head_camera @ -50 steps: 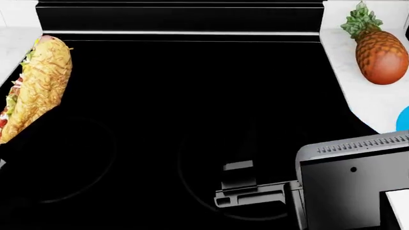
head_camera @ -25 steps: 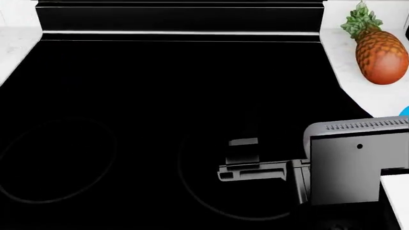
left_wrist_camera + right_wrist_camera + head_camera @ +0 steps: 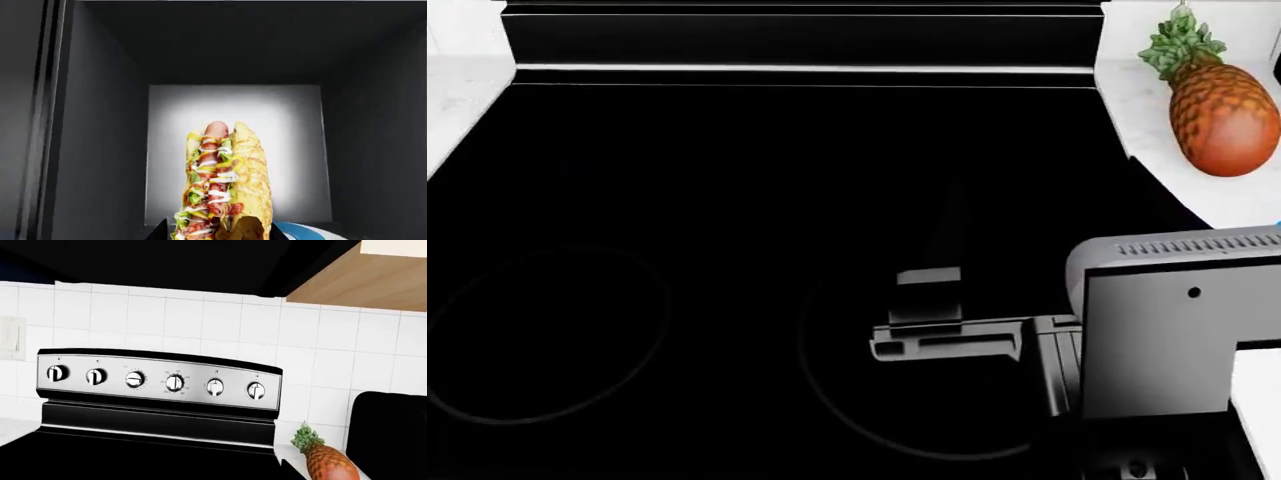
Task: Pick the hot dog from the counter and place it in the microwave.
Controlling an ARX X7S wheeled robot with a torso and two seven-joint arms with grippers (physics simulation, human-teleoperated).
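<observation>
In the left wrist view the hot dog (image 3: 223, 185), a golden bun with a reddish sausage and green, white and red toppings, stands out from my left gripper (image 3: 220, 236). The gripper's dark jaws are shut on its near end. It points into the open microwave (image 3: 100, 150), a dark cavity with a lit grey back wall (image 3: 287, 150). The hot dog and the left gripper do not show in the head view. My right gripper (image 3: 941, 345) hangs over the black stovetop (image 3: 694, 200), and its jaws are lost against the black. The white counter (image 3: 1208, 205) flanks the stove.
A pineapple (image 3: 1221, 115) lies on the right counter and also shows in the right wrist view (image 3: 327, 460). A blue-rimmed plate edge (image 3: 310, 232) shows beside the left gripper. The stove's knob panel (image 3: 160, 380) and the tiled wall are behind.
Two seconds ago the hot dog was at the left edge of the head view; it has since left that view. The right arm has shifted slightly up in the head view.
</observation>
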